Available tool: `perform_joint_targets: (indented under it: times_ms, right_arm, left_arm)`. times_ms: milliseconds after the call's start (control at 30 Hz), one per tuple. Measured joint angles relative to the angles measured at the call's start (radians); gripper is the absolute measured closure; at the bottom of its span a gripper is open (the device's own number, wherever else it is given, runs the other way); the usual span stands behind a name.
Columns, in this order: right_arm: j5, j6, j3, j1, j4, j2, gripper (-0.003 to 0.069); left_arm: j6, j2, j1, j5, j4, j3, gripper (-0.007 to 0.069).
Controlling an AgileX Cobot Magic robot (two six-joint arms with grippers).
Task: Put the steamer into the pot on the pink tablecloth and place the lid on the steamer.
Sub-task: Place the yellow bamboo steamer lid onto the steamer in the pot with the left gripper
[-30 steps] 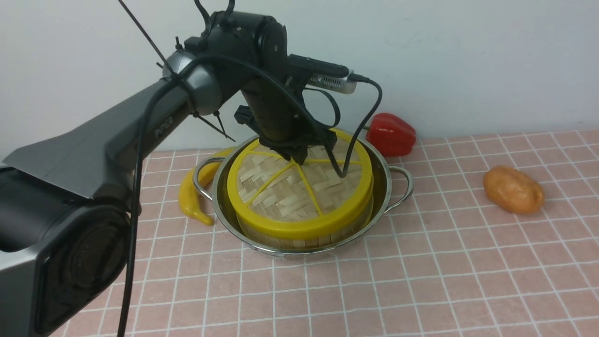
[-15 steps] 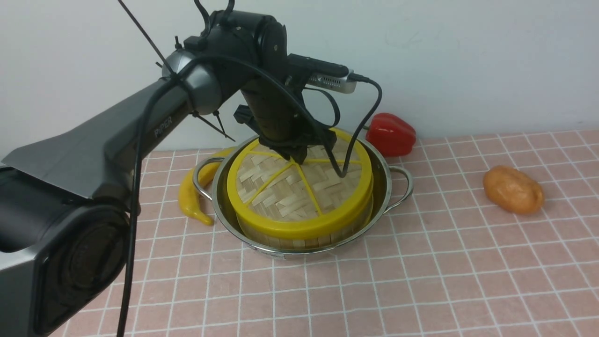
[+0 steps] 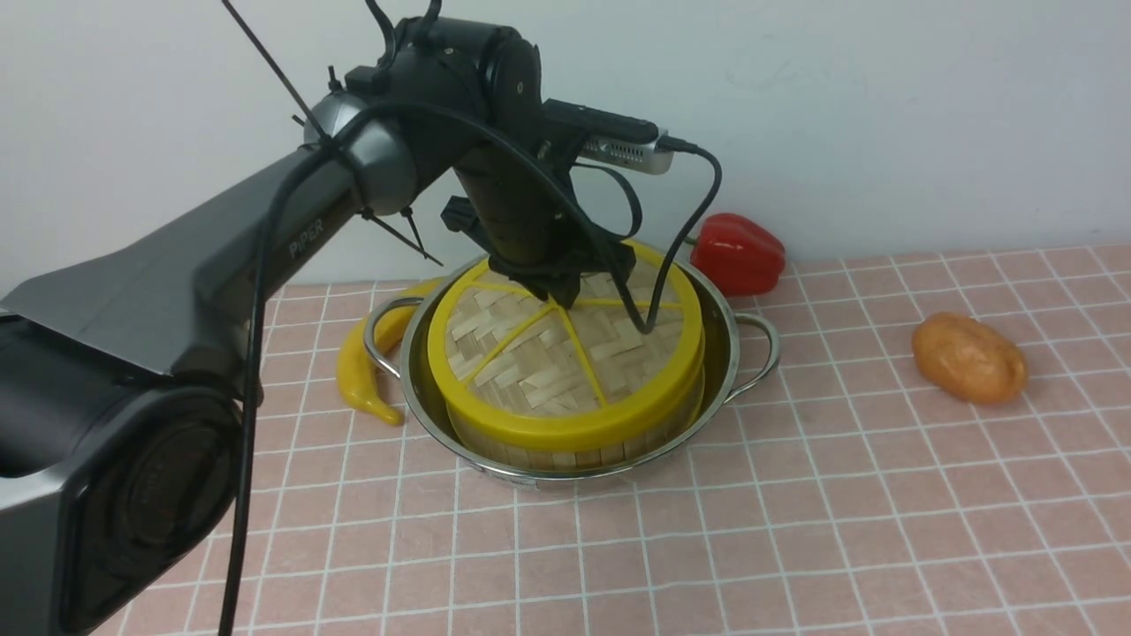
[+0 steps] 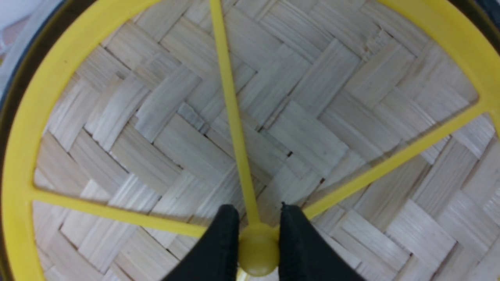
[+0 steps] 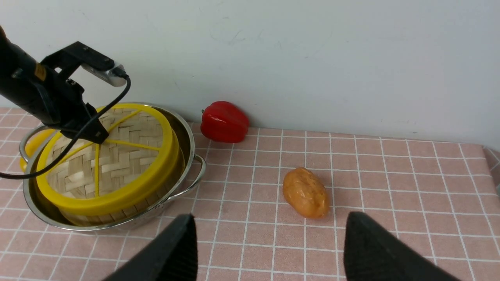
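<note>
The steel pot [image 3: 726,349] stands on the pink tablecloth [image 3: 795,530]. Inside it sits the bamboo steamer [image 3: 565,458], of which only the slat side shows. The woven lid [image 3: 548,362] with its yellow rim lies on top of the steamer. My left gripper [image 3: 558,296] points down at the lid's middle, shut on the yellow centre hub [image 4: 258,249], one black finger on each side. In the right wrist view my right gripper [image 5: 269,218] hangs open over bare cloth, right of the pot [image 5: 189,156] and near the potato, holding nothing.
A yellow banana [image 3: 358,371] lies against the pot's left side. A red pepper [image 3: 738,252] sits behind the pot by the wall. An orange-brown potato [image 3: 969,358] lies on the cloth to the right. The wall stands close behind.
</note>
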Motion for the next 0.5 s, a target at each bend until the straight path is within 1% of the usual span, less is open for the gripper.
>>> perform_joint_targets:
  times_ms: [500]
  right_arm:
    - [0.000,0.000,0.000,0.000,0.000,0.000,0.0168]
  left_arm:
    - [0.000,0.000,-0.016,-0.019,0.010,0.000,0.0505]
